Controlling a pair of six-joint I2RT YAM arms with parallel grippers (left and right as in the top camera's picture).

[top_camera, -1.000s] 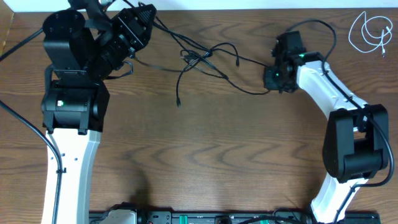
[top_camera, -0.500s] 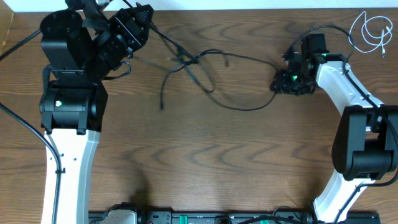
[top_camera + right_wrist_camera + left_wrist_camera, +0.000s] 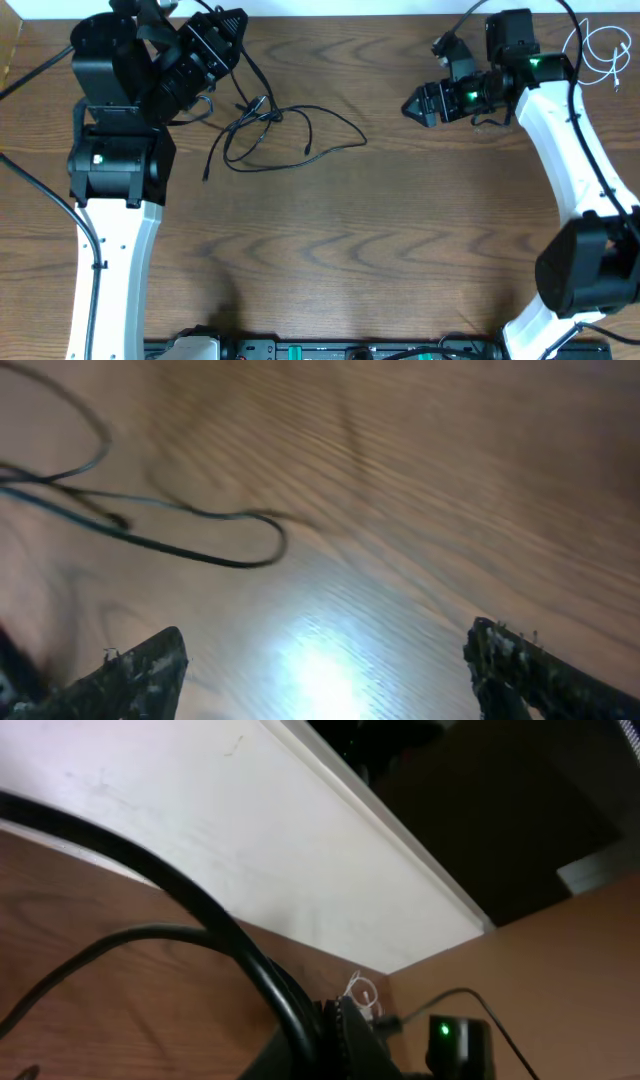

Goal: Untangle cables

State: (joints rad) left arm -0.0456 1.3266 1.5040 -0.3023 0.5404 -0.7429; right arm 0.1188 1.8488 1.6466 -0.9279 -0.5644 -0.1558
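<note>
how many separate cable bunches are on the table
2: a black tangle near the left arm, and a white coil at the far right corner. More cords may hide within the tangle.

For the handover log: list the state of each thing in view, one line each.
Black cables, tangled in loose loops, lying slack.
White cable, coiled on its own at the far corner, apart from the black ones.
Left tool, shut, apparently pinching a black strand.
Right tool, open, nothing between its fingers.
</note>
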